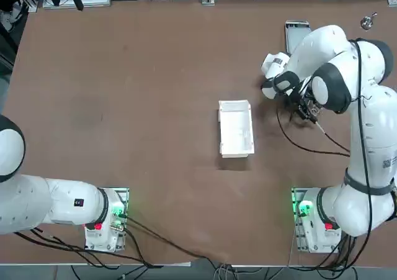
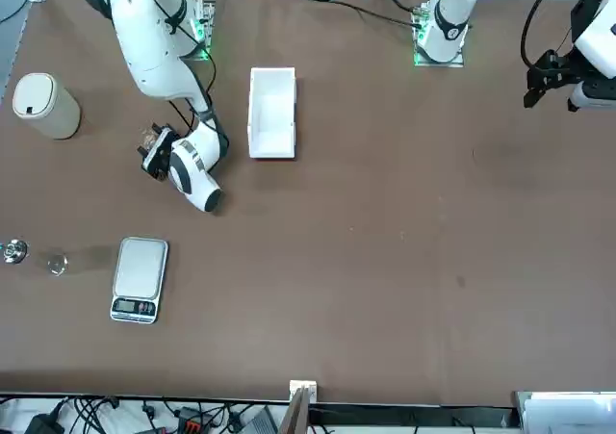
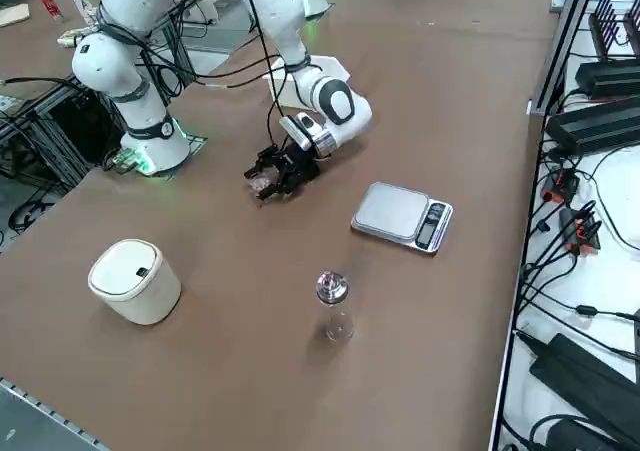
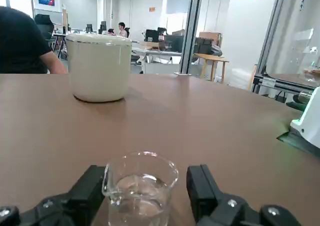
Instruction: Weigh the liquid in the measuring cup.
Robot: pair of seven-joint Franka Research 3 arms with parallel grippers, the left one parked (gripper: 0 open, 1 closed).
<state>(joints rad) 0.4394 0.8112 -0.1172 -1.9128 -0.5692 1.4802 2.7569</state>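
Note:
The measuring cup (image 4: pixel 140 188) is a small clear cup with a little liquid at its bottom. It stands between the two black fingers (image 4: pixel 87 193) of my right gripper (image 4: pixel 145 191). The fingers sit on either side of the cup, and a narrow gap shows beside one of them, so the gripper is open. From the side, the gripper (image 3: pixel 268 183) is low over the table, pointing sideways away from the grey scale (image 3: pixel 402 216). The scale (image 2: pixel 140 278) lies flat and bare, about a hand's width from the gripper (image 2: pixel 152 152). In the top view, my arm hides the cup.
A white rectangular tray (image 1: pixel 236 128) lies mid-table. A cream lidded canister (image 3: pixel 135 281) stands ahead of the gripper. A clear glass shaker with a shiny metal top stands near the scale. A person's dark sleeve (image 4: pixel 22 40) shows beyond the table.

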